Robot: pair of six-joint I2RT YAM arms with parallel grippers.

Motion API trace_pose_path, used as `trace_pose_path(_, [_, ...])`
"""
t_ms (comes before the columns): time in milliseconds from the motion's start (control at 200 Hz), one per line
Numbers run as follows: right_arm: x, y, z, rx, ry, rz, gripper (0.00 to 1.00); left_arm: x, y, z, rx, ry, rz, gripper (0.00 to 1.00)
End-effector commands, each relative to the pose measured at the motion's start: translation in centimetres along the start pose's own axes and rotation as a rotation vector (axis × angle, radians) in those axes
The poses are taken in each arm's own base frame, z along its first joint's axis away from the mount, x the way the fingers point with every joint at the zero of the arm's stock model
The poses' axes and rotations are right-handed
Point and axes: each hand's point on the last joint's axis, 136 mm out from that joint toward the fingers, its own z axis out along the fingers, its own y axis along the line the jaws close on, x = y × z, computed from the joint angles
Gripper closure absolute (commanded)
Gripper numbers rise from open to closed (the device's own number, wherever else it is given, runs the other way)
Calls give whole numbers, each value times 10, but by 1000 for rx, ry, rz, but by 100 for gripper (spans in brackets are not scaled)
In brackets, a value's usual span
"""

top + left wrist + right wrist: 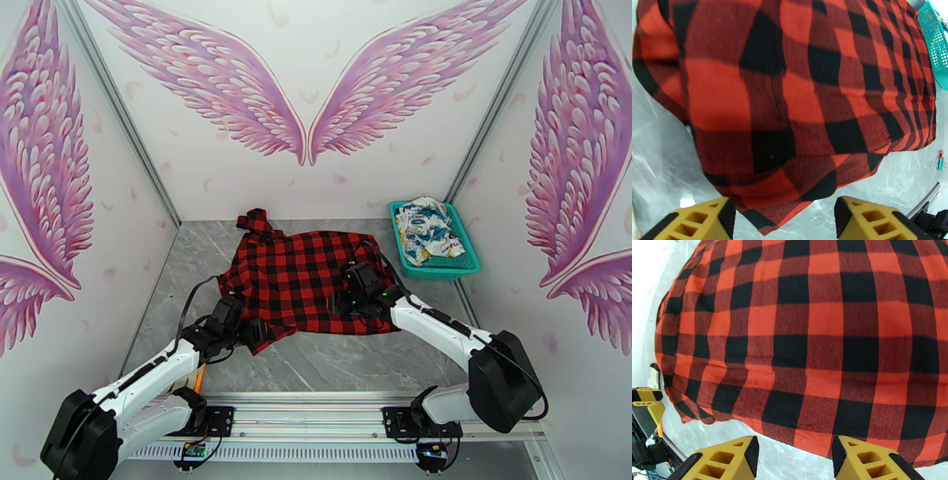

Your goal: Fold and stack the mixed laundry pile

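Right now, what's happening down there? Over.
Left fingers open, right fingers open, both empty. Shirt spread out, unfolded. White garment in basket.

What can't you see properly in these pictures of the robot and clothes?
Checked shirt: in the top view the right arm covers part of its right side; both wrist views cut it off at their edges.
Shirt's underside: flat against the table, so hidden.
White printed garment: top view, scrunched in the basket, too small to tell what clothing it is.
Tiny red-and-teal thing: left wrist view, at the right edge, too small to name.
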Motion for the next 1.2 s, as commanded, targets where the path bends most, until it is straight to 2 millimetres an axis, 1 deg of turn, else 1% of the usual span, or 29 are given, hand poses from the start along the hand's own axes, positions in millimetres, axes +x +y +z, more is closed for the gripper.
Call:
trace_pose_path(0, [2, 2, -1, 15, -19, 16, 44, -2, -3, 13, -20, -26, -24, 29])
trace_pose_path(95, [4, 9, 0, 9, -20, 0, 44, 4, -1, 26, -32, -5, -21, 29])
trace_pose_path(155, [5, 12, 1, 8, -19, -5, 44, 3, -1, 34, -44, -8, -11, 34])
trace_pose_path(200, [4, 16, 1, 3, -24, -11, 44, 0, 0, 42, -57, -11, -8, 42])
trace_pose_path(220, [4, 18, 1, 2, -25, -15, 44, -2, -1, 44, -55, -16, -8, 48])
trace_pose_path(265, [4, 22, 1, -2, -26, -21, 44, -9, -9, 50, -43, -21, 9, 62])
trace_pose_path(310, [2, 25, 0, -6, -28, -27, 44, -19, -21, 51, -15, -41, 19, 73])
trace_pose_path(360, [0, 30, -2, -11, -30, -34, 44, -33, -37, 47, 21, -70, 32, 84])
trace_pose_path(405, [-1, 33, -5, -17, -35, -39, 44, -47, -50, 38, 39, -93, 50, 93])
trace_pose_path(465, [-5, 38, -9, -30, -51, -42, 44, -68, -68, 24, 59, -129, 83, 100])
trace_pose_path(565, [-12, 43, -14, -48, -78, -50, 44, -103, -93, 2, 75, -178, 144, 100])
trace_pose_path(660, [-18, 49, -13, -62, -89, -65, 45, -135, -102, -3, 83, -201, 168, 100])
trace_pose_path(720, [-22, 56, -11, -88, -97, -84, 46, -154, -104, 2, 93, -205, 168, 100])
trace_pose_path(800, [-25, 65, -5, -123, -106, -101, 46, -178, -106, 13, 101, -208, 168, 100])
trace_pose_path(920, [-26, 76, 9, -162, -107, -103, 46, -212, -100, 46, 128, -196, 128, 100])
trace_pose_path(950, [-26, 79, 14, -172, -103, -105, 46, -216, -98, 57, 137, -181, 115, 93])
trace_pose_path(970, [-26, 82, 17, -177, -100, -106, 46, -228, -102, 58, 157, -194, 108, 88])
trace_pose_path(1015, [-26, 88, 24, -188, -96, -107, 46, -238, -103, 71, 180, -187, 89, 80])
trace_pose_path(1070, [-26, 94, 36, -192, -87, -107, 46, -249, -101, 82, 186, -189, 73, 66])
trace_pose_path(1135, [-30, 104, 49, -210, -79, -108, 45, -259, -101, 85, 194, -198, 64, 54])
trace_pose_path(1195, [-34, 115, 59, -230, -78, -108, 44, -267, -102, 81, 206, -210, 57, 48])
